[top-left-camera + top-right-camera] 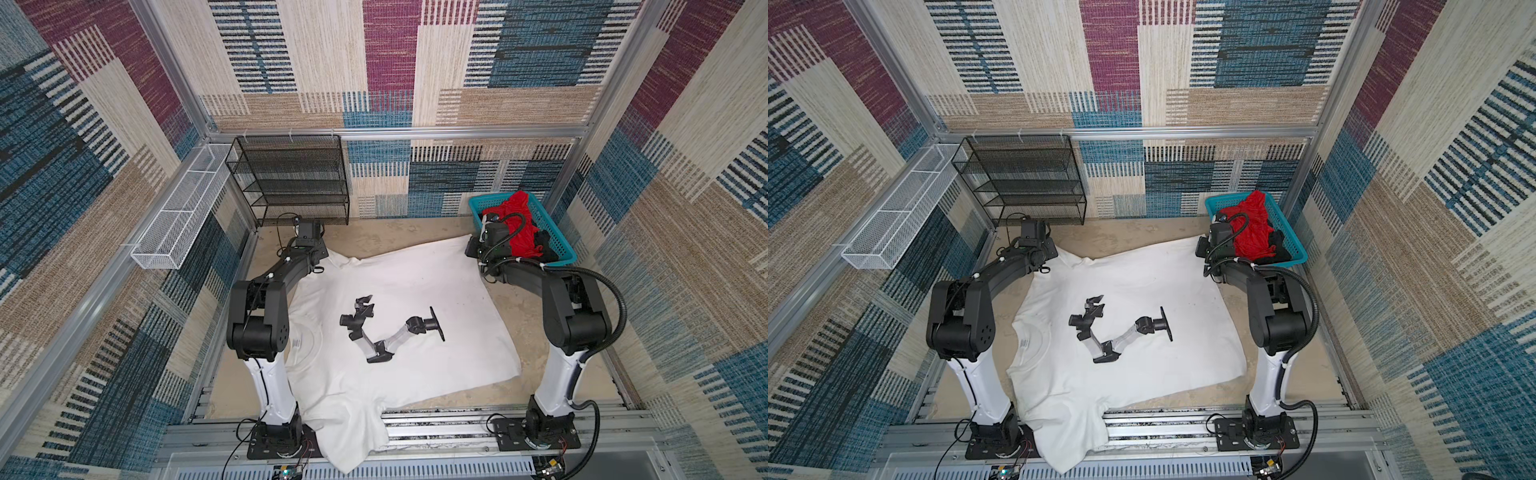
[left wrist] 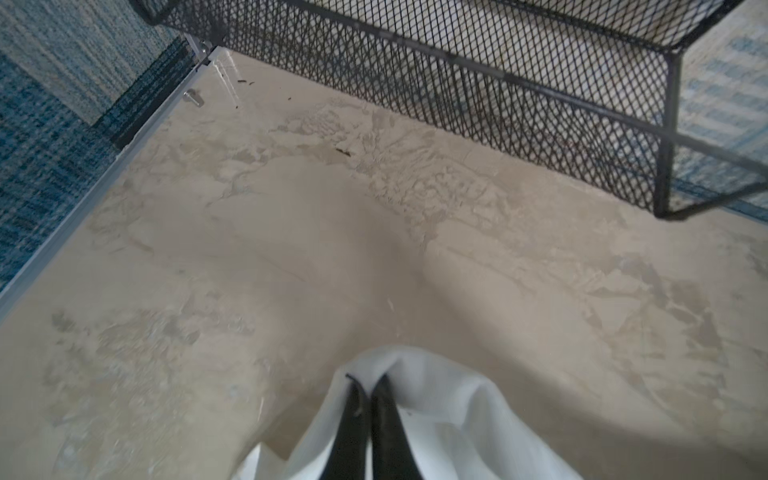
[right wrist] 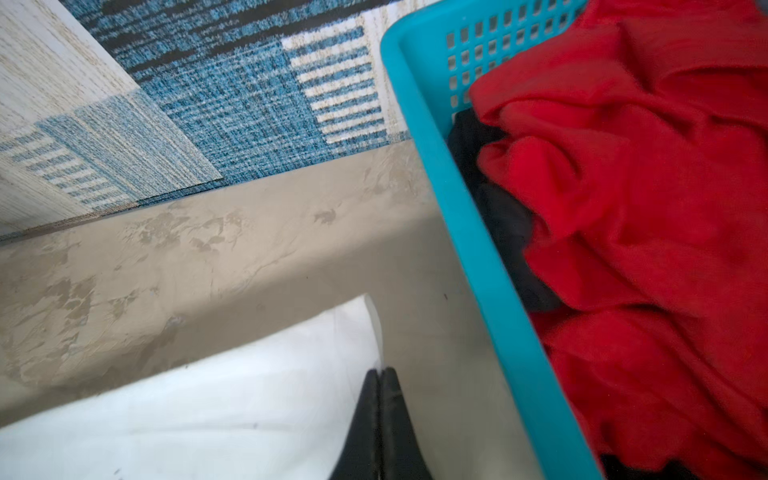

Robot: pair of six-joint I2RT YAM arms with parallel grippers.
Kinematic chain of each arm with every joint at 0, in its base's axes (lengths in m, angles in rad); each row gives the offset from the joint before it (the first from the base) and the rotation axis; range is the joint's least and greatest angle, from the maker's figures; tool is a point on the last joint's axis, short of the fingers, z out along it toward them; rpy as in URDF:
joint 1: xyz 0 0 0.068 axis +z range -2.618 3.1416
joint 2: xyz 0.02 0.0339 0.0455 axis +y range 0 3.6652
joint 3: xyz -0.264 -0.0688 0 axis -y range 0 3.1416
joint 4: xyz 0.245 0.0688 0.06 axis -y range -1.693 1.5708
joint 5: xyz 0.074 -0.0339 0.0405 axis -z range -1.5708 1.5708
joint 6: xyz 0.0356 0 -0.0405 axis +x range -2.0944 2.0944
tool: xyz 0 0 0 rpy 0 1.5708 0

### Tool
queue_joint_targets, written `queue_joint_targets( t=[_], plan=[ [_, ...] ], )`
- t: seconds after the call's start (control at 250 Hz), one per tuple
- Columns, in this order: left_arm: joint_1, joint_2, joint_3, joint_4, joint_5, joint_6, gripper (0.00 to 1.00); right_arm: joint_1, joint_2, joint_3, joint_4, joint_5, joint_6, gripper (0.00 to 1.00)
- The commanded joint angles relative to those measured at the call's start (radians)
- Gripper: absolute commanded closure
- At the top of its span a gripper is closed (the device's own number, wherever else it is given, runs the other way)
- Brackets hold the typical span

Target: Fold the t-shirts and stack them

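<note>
The large white cotton t-shirt point(image 1: 415, 291) with the black-and-grey robot-arm print lies spread face up on the beige mottled tabletop point(image 2: 249, 249), stretched between the two sets of fingers, its near sleeve hanging over the front rail. The left gripper point(image 2: 369, 380) sits at the far corner on its own side. Its dark fingers stand a thin slit apart with cloth heaped around them (whether they grip it I cannot tell). Beyond those fingers stands the black wire-mesh shelf rack point(image 2: 498, 104). The right gripper point(image 3: 380, 371) has its fingers pressed together on the shirt's other far corner. Just beside them, on the outer side, the turquoise plastic lattice basket point(image 3: 469, 232) holds a crumpled bright red t-shirt point(image 3: 644, 208) over a black t-shirt point(image 3: 503, 224).
</note>
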Motion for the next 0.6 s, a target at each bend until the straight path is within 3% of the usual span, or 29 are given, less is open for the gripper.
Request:
queue_joint_targets(
  t=[0.0, 0.136, 0.196, 0.292, 0.396, 0.592],
  plan=[
    [0.001, 0.037, 0.064, -0.048, 0.077, 0.016, 0.55, -0.001, 0.055, 0.089, -0.056, -0.039, -0.015, 0.82],
    [0.0, -0.063, -0.033, -0.048, 0.109, 0.037, 0.47, 0.002, -0.022, 0.025, -0.003, -0.108, -0.016, 0.33],
    [0.0, -0.126, -0.107, -0.05, 0.147, 0.023, 0.47, 0.009, -0.08, -0.034, 0.009, -0.103, -0.013, 0.21],
    [-0.003, -0.181, -0.2, -0.029, 0.269, -0.021, 0.49, 0.03, -0.165, -0.123, 0.005, -0.119, -0.012, 0.16],
    [-0.017, -0.146, -0.198, -0.032, 0.389, -0.05, 0.54, 0.077, -0.229, -0.191, -0.045, -0.139, -0.012, 0.15],
    [-0.058, -0.012, -0.093, -0.005, 0.395, -0.098, 0.55, 0.169, -0.309, -0.358, -0.041, -0.212, 0.045, 0.14]
  ],
)
